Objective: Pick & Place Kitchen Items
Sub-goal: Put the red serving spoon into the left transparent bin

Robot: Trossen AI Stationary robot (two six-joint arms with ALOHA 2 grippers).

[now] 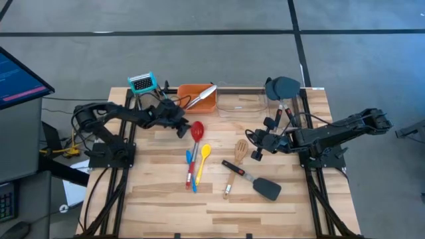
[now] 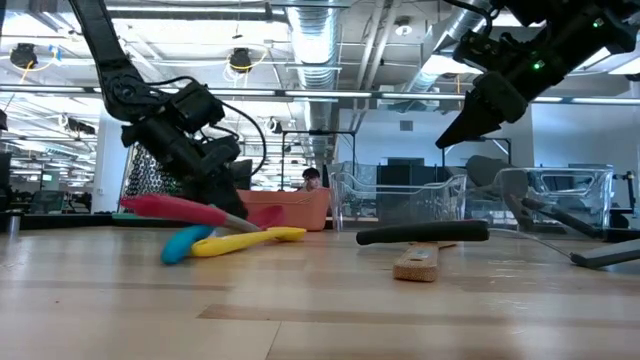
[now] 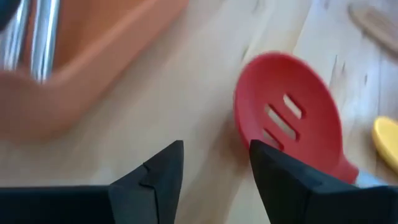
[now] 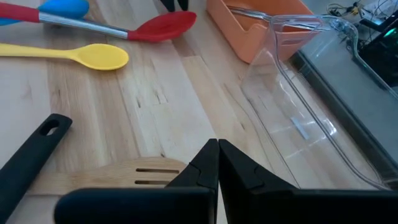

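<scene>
Red spoon (image 1: 196, 130), mid-frame, looks light, probably slippery; grab its thin handle. Left gripper (image 1: 180, 126) spread, right gripper (image 1: 255, 145) pressed together.

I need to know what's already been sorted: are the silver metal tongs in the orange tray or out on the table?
In. The silver metal tongs lie inside the orange tray, one end sticking over its rim.
</scene>
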